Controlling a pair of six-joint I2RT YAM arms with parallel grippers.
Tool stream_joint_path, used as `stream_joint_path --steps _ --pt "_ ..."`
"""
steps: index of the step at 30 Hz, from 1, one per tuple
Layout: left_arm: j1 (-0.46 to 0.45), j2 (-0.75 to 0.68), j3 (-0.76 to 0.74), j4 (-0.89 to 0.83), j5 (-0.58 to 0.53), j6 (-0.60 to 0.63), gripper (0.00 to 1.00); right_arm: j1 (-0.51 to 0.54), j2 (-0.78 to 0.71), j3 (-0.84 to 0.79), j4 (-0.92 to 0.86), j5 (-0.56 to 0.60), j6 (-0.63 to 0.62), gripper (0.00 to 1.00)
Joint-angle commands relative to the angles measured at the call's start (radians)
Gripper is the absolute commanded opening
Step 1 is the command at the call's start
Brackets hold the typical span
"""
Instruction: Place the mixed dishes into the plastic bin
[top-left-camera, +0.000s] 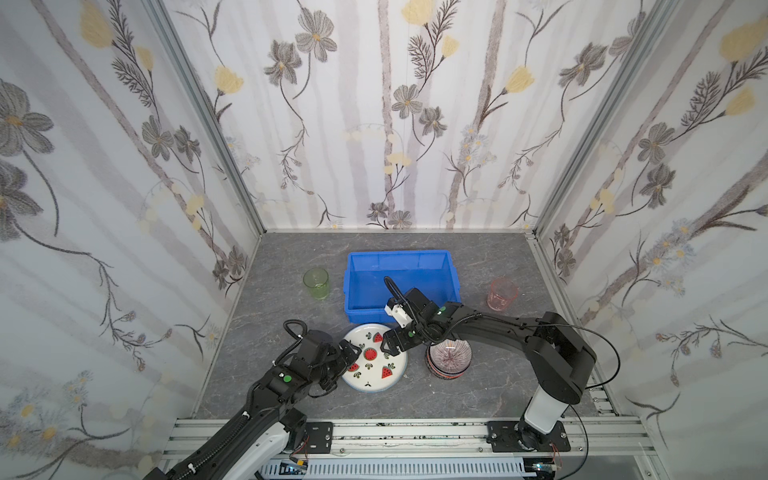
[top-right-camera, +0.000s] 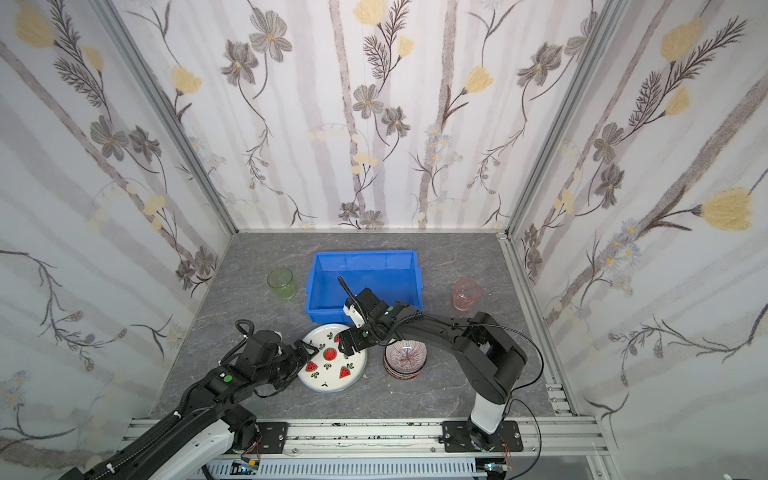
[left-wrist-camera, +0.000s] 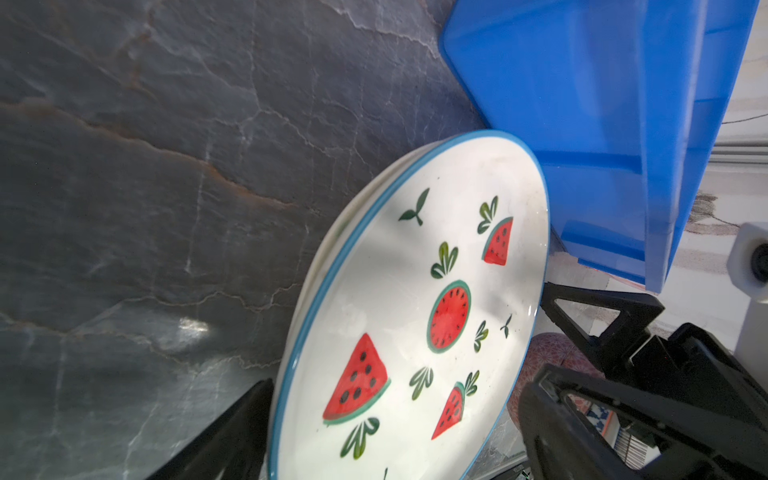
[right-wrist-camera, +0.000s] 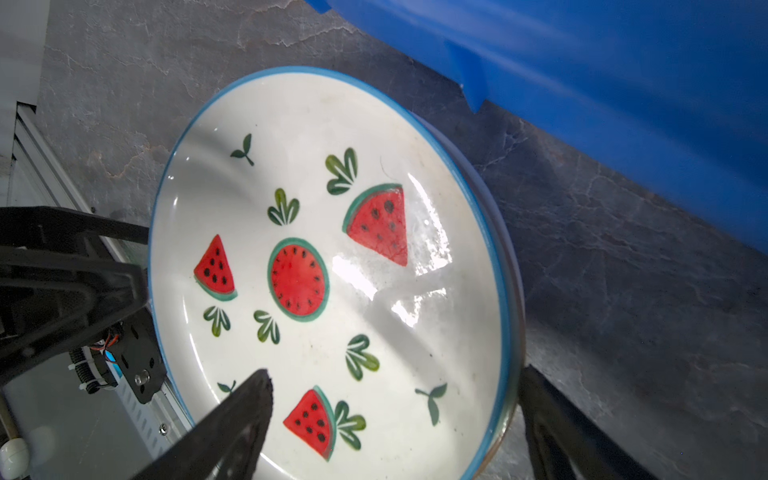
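Blue rectangular plastic bin (top-left-camera: 399, 254): just in front of its near wall we find the round white watermelon-patterned plate (top-left-camera: 374, 368), outside the bin. Our left gripper (top-left-camera: 351, 354), jaws spread, sits at the plate's edge; the right gripper (top-left-camera: 388, 343), jaws likewise spread, hangs over the edge nearer the bin. Stacked striped bowls (top-left-camera: 451, 353) lie before the bin's right corner; translucent green tumbler (top-left-camera: 316, 283) left of the bin, pink tumbler (top-left-camera: 503, 294) right.

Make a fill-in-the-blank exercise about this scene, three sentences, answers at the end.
The plate is painted with ____ slices.
In both top views, the ____ tumbler stands left of the bin.
The left gripper and right gripper are both ____.
Missing words: watermelon, green, open.
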Motion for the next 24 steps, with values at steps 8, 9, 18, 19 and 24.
stream_joint_path --steps 8,9,18,19,24 --pt "-0.001 -0.006 -0.003 0.02 -0.011 -0.01 0.93 0.011 -0.003 0.012 0.017 0.041 0.002 0.91" --pt "-0.001 -0.006 -0.003 0.02 -0.012 -0.01 0.93 0.011 -0.001 0.012 0.017 0.038 0.002 0.91" --pt "-0.001 -0.009 0.003 0.02 -0.006 -0.013 0.93 0.013 0.012 0.011 0.037 -0.013 0.005 0.91" --pt "-0.001 -0.01 0.003 0.021 -0.006 -0.014 0.93 0.014 0.01 0.012 0.036 -0.014 0.005 0.91" --pt "-0.002 -0.013 0.001 0.022 -0.006 -0.013 0.93 0.016 0.004 0.014 0.037 -0.014 0.005 0.91"
